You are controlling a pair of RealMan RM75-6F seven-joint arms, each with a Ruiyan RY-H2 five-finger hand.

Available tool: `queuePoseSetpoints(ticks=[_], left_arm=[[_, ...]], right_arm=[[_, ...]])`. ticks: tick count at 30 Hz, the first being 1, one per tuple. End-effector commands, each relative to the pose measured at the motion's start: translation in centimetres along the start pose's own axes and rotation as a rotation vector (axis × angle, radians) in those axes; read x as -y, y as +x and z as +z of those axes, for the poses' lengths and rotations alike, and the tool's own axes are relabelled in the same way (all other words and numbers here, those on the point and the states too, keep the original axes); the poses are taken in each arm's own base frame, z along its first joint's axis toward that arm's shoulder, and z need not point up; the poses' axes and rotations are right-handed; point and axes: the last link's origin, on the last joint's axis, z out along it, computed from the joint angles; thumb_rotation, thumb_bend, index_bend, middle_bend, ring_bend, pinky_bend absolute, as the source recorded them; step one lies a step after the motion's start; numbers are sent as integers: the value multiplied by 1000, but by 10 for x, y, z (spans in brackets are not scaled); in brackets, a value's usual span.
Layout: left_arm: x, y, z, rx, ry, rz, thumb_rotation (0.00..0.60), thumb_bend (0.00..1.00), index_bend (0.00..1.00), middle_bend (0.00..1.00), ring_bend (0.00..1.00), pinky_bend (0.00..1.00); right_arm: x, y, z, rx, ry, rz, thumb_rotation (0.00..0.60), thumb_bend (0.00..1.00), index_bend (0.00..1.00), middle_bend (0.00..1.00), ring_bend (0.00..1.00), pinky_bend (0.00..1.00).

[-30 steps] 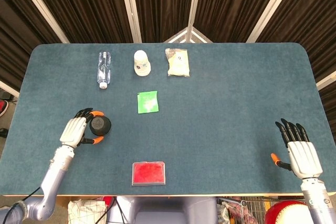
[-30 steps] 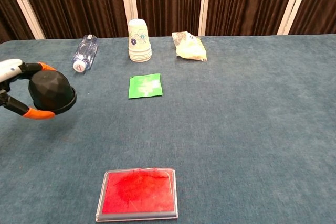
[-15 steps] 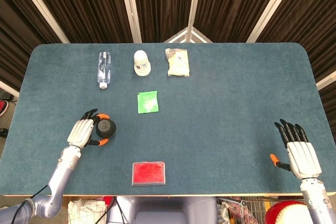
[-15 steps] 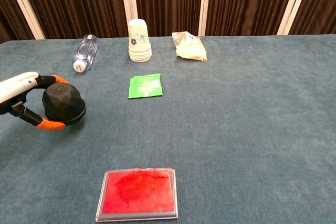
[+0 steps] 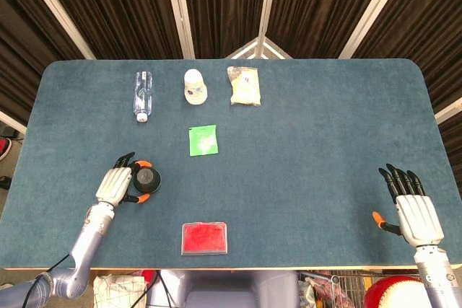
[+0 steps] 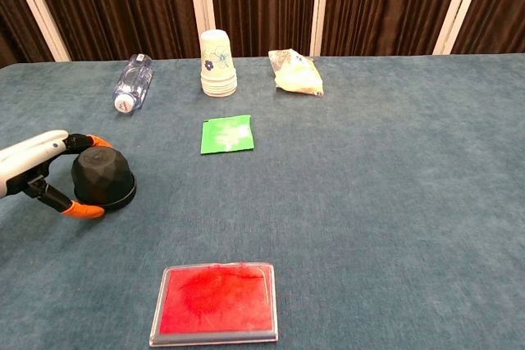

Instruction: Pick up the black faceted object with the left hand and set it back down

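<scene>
The black faceted object (image 5: 149, 177) (image 6: 102, 178) rests on the blue table at the front left. My left hand (image 5: 115, 185) (image 6: 37, 170) reaches in from its left side. Its orange-tipped fingers (image 6: 84, 210) still wrap the object, one above and one below, touching its sides. My right hand (image 5: 415, 207) hovers near the table's front right corner with fingers spread and nothing in it; the chest view does not show it.
A red flat case (image 5: 203, 238) (image 6: 216, 303) lies at the front edge, right of my left hand. A green packet (image 5: 203, 140) sits mid-table. Along the far side are a lying water bottle (image 5: 143, 95), a paper cup stack (image 5: 195, 86) and a pale bag (image 5: 244, 86).
My left hand has carried the black object down and slightly toward the table's middle; it hung above the table a second ago and now stands on the cloth. The right hand stayed put.
</scene>
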Motion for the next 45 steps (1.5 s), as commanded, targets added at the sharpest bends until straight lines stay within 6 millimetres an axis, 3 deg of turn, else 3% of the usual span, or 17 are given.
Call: queuePoseSetpoints(ticks=[1,11,21,31,34,36,39,45], left_arm=[[1,0,-1,19,-5,24,600,428,242,124,0,19],[-2,5,-5,33,-24,42,600,394,149,18,0,7],[-14,24,-12,-64,-73,-19,600,394,164,111,0,9],[-11,19,-11,-23,-30,47,600,394,166,142,0,9],[-11,16,-11,-11,-20,54,600,394,164,212,0,9],[-13,16,-11,-19,-22,53,600,400,177,308,0,9],[-14,15,-9,-39,-21,61,600,465,224,425,0,9],[-19,16,-8,-86,-22,49,600,567,289,520,19,12]], right_arm=[[1,-1,1,4,0,-2,600,285,47,24,64,10],[1,0,2,-5,0,0,600,285,47,24,64,10],[1,1,3,-4,0,-5,600,286,47,24,64,11],[1,1,2,0,-7,-5,600,286,47,24,64,11],[1,1,2,-1,-8,-4,600,286,47,24,64,10],[0,1,2,-1,-8,-3,600,285,47,24,64,10],[1,0,1,1,-5,1,600,285,47,24,64,11],[1,0,0,2,1,14,600,285,47,24,64,10]])
